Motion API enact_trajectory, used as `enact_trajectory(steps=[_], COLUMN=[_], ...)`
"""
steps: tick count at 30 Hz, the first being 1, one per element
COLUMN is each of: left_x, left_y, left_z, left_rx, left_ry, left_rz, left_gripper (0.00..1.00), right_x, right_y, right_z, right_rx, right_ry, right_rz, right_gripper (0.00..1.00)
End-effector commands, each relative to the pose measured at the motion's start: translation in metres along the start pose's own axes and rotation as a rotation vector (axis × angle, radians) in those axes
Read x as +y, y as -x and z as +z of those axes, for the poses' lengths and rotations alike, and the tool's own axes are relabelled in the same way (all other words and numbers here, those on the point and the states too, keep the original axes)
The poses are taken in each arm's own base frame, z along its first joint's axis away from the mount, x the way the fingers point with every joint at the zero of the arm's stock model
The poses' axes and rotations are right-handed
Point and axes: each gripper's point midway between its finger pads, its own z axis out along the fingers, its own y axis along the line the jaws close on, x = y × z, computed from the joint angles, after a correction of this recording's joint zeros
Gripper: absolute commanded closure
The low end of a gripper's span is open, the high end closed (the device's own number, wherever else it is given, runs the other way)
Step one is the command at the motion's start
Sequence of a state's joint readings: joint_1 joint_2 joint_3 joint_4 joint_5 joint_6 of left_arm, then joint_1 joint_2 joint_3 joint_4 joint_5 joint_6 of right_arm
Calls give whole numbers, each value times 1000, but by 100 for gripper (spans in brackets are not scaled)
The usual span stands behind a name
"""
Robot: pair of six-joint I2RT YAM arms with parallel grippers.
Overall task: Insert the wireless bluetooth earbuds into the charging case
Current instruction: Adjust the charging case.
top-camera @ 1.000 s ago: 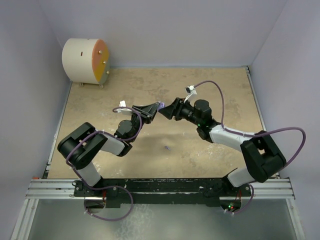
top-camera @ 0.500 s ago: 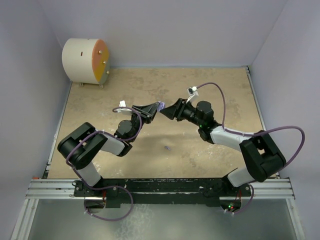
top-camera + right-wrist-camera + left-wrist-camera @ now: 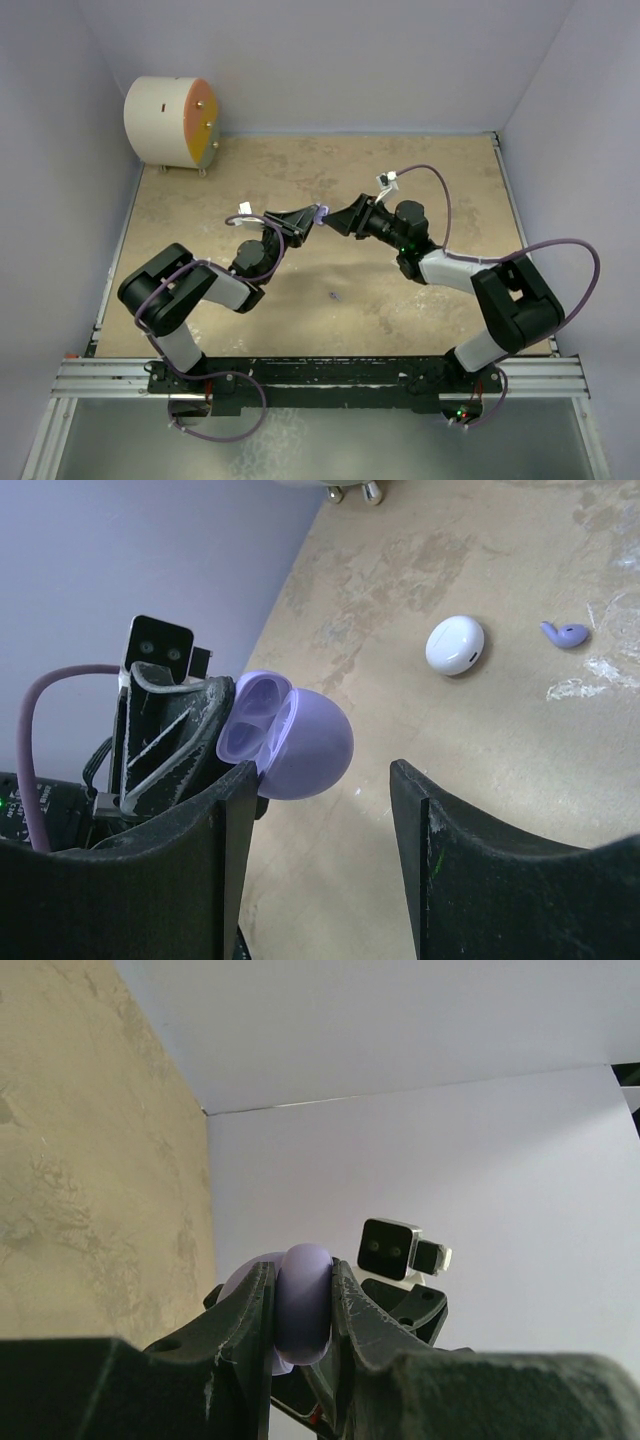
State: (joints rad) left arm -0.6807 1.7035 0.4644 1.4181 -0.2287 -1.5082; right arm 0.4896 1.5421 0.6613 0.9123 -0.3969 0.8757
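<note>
Looks like the handover of the case from the left claw to the right. Hold the left claw point(image 3: 311, 219) steady, pinched tight across the lilac case point(image 3: 300, 748), and leave that case raised above mid-tabletop with its lid swung open toward the right claw point(image 3: 339, 218). Close the right claw, part open and carrying nothing, on the lilac case. Come in from the side, straddle the case's edge with both fingers before closing, and close gently, since so small and smooth a piece will likely squirt out of a hard or off-centre pinch. Later, grip the bud across the bulb rather than the stem if possible, leaving the stem free to lead into a well. Line up with the wells of the open case before letting go. Cannot tell for sure whether either well is filled, though both look bare from the right wrist. Find the bud flat on the tabletop point(image 3: 450, 180) near its middle, a little toward the near edge, well apart from both claws and lower than them. Expect the closed white case point(image 3: 455, 645) near it, apart and not touching. Note the right claw facing the lilac case at close range, with the case's edge already between its fingers.
</note>
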Motion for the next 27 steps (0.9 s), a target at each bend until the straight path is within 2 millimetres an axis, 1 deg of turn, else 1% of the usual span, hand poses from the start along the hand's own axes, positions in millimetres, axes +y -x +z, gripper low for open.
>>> enact_trajectory(steps=[1, 5, 19, 27], left_x=[-31, -31, -31, -31], left_y=[-3, -4, -6, -7], left_z=[1, 2, 2, 1], left_rx=[15, 19, 24, 29], left_ry=[-113, -114, -115, -117], left_rz=[-38, -41, -45, -49], left_gripper=[100, 100, 100, 100], right_x=[12, 11, 18, 19], right_y=[9, 9, 12, 13], right_z=[3, 5, 10, 9], right_rx=[-20, -19, -21, -28], right_ry=[63, 71, 120, 135], right_rz=[-13, -8, -7, 0], right_gripper=[43, 43, 43, 48])
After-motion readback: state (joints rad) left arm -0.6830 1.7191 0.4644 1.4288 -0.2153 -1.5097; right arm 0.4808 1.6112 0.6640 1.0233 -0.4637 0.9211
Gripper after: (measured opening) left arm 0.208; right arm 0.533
